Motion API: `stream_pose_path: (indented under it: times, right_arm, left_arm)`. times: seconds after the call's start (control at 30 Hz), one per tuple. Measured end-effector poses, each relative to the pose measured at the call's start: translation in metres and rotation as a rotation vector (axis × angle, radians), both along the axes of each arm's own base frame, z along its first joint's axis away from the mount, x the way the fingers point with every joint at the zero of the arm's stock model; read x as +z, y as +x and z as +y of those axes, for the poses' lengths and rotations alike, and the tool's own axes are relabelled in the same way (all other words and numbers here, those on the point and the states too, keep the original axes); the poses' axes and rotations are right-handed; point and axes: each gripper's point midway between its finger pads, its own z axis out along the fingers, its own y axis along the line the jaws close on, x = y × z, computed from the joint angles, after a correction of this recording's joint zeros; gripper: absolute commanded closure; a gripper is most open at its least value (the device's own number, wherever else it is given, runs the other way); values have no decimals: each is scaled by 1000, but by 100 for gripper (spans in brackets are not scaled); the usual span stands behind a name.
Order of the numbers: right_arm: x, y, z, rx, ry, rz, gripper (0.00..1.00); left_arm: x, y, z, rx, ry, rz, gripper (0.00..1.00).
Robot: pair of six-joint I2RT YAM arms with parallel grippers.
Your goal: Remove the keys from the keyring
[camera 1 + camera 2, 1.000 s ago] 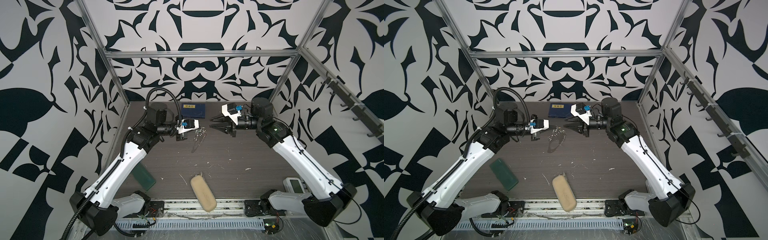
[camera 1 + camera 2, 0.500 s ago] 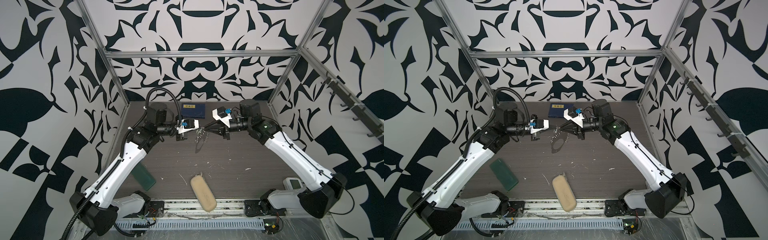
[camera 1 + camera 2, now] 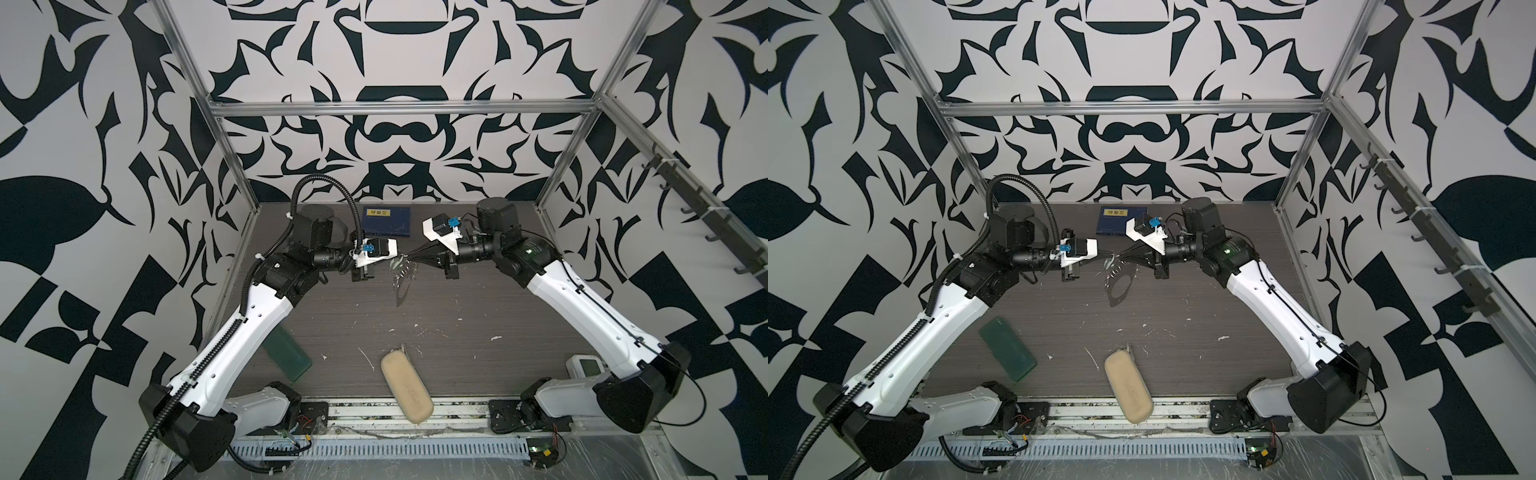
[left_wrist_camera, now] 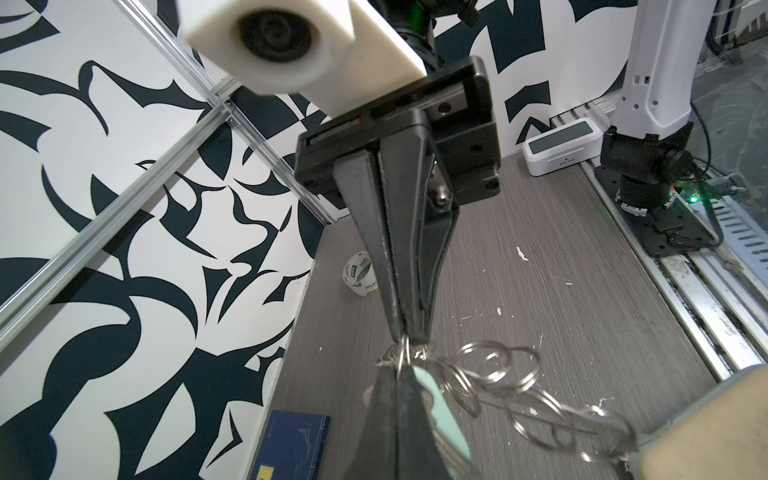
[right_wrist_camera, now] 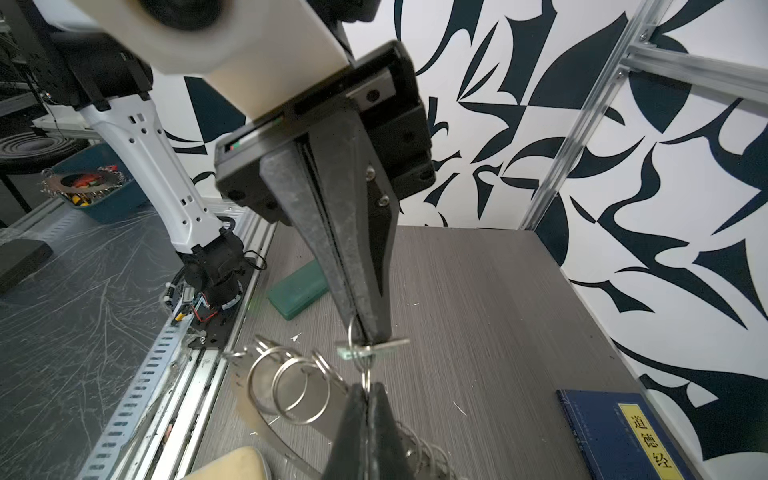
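Both grippers meet tip to tip above the middle of the table. My left gripper is shut on the key, whose pale head lies along one finger; the right wrist view shows the key edge-on at the left tips. My right gripper is shut on a small wire ring of the keyring. The rest of the keyring, with its chain of rings and thin loop, hangs below the tips toward the table.
A blue book lies at the back. At the front edge is a beige case, with a green case to its left. A tape roll stands by the right wall, a white device by the right arm's base.
My right gripper has moved left to the keyring and shut on a small ring. The left arm has held still with the key.
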Motion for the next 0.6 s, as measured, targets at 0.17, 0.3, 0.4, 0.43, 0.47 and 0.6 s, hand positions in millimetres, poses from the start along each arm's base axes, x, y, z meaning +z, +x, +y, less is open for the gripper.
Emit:
stream_pose_path:
  times: [0.17,0.3,0.4,0.43,0.47,0.6]
  right_arm:
    - [3,0,0,1,8,-2,100]
    - [16,0,-2,2,72,-2,100]
    - [31,-2,-4,9,132,-10,100]
    - [34,-3,-5,10,145,-12,100]
    - [38,-4,-5,12,161,-13,100]
    - [44,-2,-4,7,230,7,100]
  left_arm:
    - [1,1,3,15,2,-7,100]
    - [9,2,10,37,-11,-28,100]
    - [15,0,13,42,-23,-43,100]
    - [17,0,13,42,-27,-48,100]
    - [18,0,13,40,-32,-50,100]
    - [24,1,13,42,-53,-59,100]
